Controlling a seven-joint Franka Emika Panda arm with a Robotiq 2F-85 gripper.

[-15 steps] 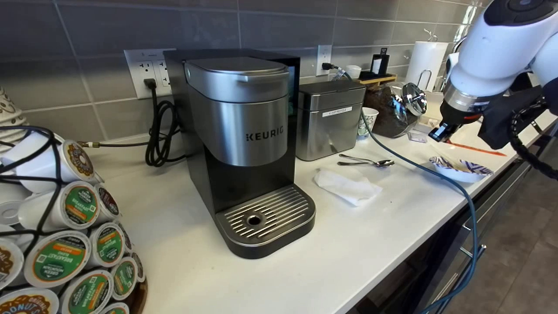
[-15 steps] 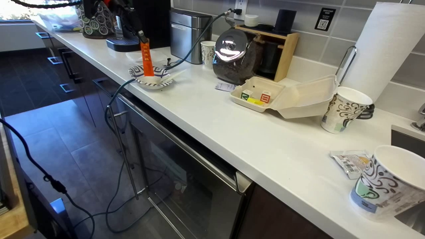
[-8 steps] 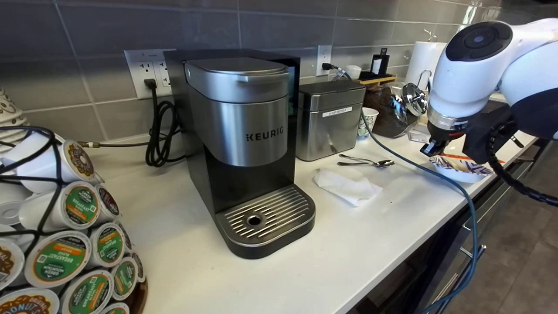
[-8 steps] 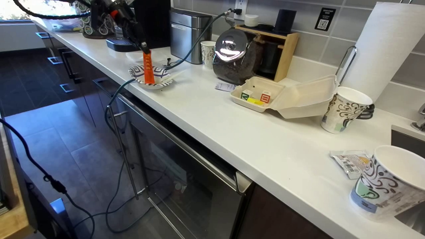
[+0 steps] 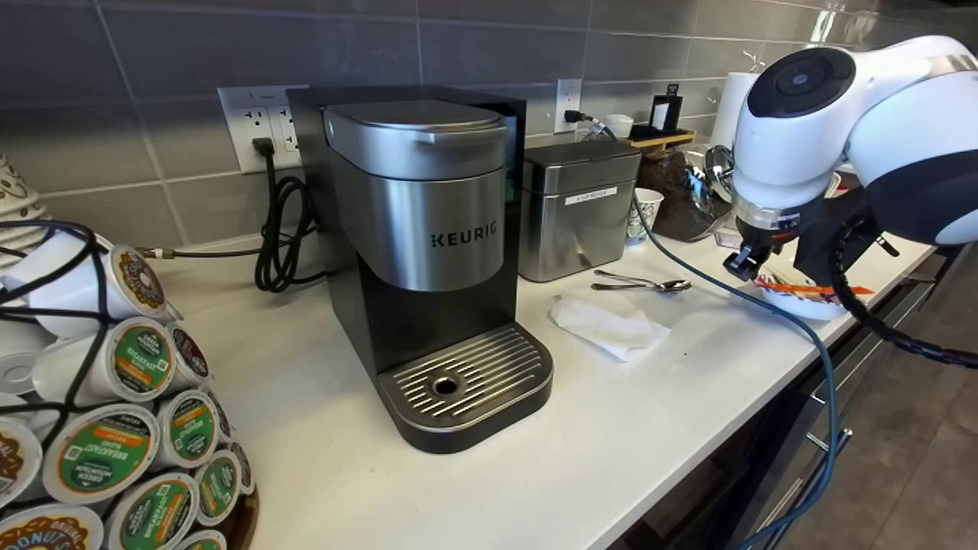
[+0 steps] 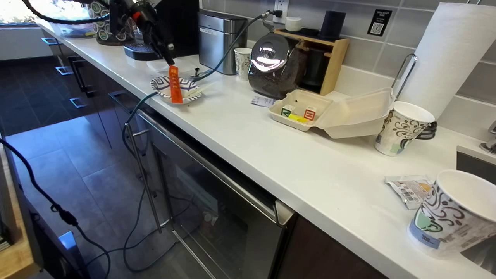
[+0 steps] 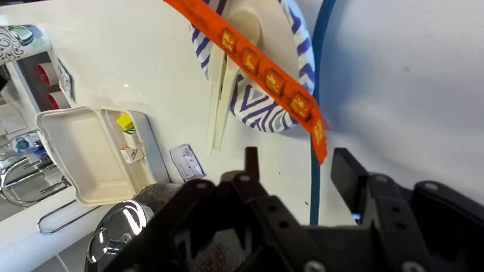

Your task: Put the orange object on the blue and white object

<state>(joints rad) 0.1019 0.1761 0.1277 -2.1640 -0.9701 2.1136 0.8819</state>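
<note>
The orange object is a slim printed strip (image 7: 261,66) lying slantwise across the blue and white object, a patterned paper bowl (image 7: 261,109). One end of the strip overhangs the rim and points at my gripper (image 7: 297,160). The jaws are parted, with a gap between them and the strip's bent tip just ahead of the right finger (image 7: 348,173). In both exterior views the strip (image 6: 175,86) shows over the bowl (image 6: 159,84), and my gripper (image 5: 741,266) is at its near end. A pale spoon (image 7: 245,26) rests in the bowl, partly covered by the strip.
A blue cable (image 7: 315,189) runs beside the bowl, close to the gripper. Behind stand a glass jar (image 6: 271,62), a paper cup (image 6: 243,64) and a steel box (image 5: 581,206). An open takeout box (image 6: 300,101) and the coffee machine (image 5: 428,229) flank the area.
My gripper has come down toward the bowl with the strip, and its jaws have parted. The strip has dropped from hanging in the fingers to lying across the bowl.
</note>
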